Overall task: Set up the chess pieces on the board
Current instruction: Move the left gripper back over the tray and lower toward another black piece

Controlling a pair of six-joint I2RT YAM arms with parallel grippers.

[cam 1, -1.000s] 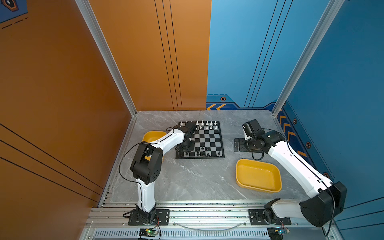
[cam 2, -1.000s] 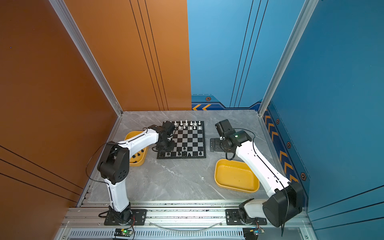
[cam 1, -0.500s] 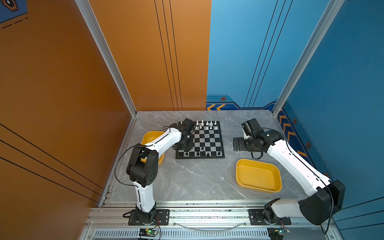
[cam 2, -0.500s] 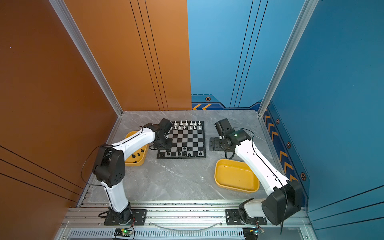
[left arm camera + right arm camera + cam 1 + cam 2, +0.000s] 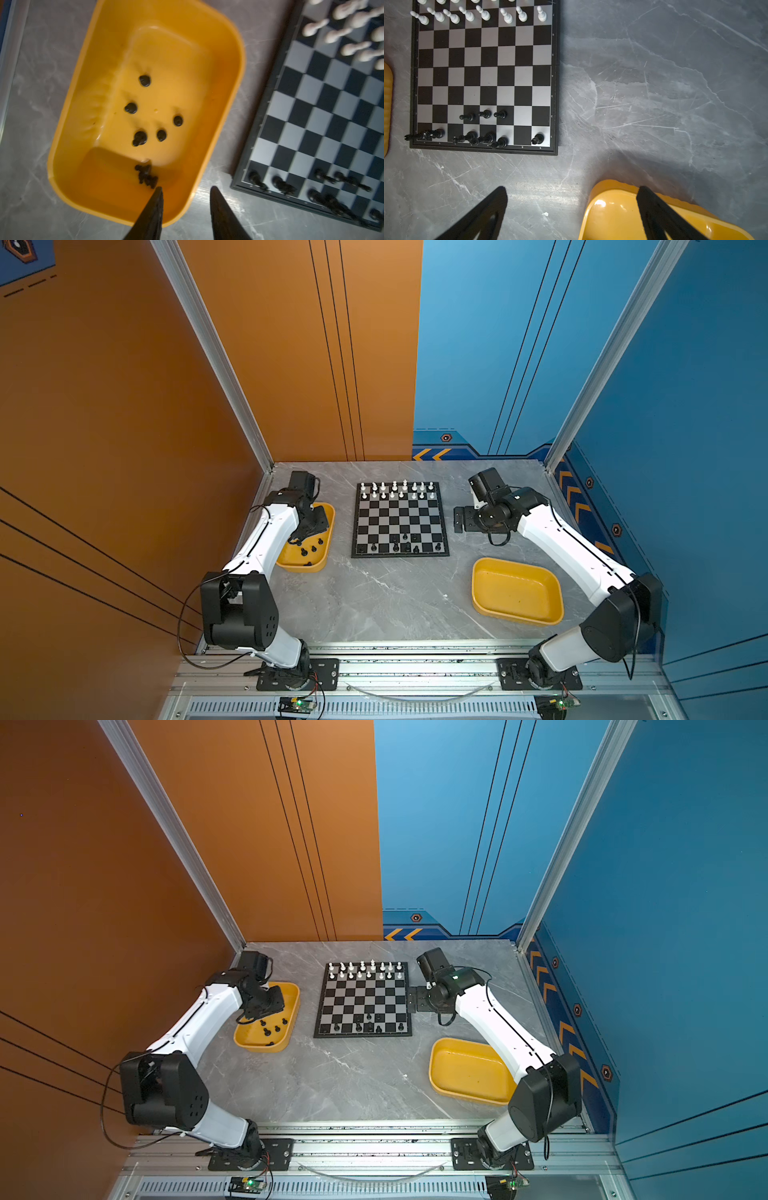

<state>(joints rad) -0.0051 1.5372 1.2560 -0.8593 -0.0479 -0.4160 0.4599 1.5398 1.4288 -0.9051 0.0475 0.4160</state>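
1. Step, as I judge it: fetching the next black piece. The left hand (image 5: 186, 189) hangs over the yellow left tray (image 5: 68, 108), its fingers narrowly parted with nothing between them.
2. The right hand (image 5: 572, 190) is spread wide and empty. It sits above the worktop (image 5: 374, 597), just beside the board's right edge in both top views. The yellow right tray (image 5: 517, 593) holds no pieces.
3. The board (image 5: 400, 516) lies flat on the worktop between the two trays. The white pieces (image 5: 397, 489) fill its two far rows, so that side looks done.
4. Placed black pieces (image 5: 483, 114): three on the second near row and several on the nearest row. Many squares there are vacant, so the black side is partway.
5. Loose black pieces (image 5: 140, 137) in the left tray: five stand apart. A dark clump (image 5: 146, 176) lies just beside one left fingertip; blur hides how many are in it.
6. Next move, my guess: drop onto one isolated piece, close on its top and lift. Carry it to a vacant near-row square.
7. Risks: the clump could come up double. Neighbours on the board stand close, so release straight down.
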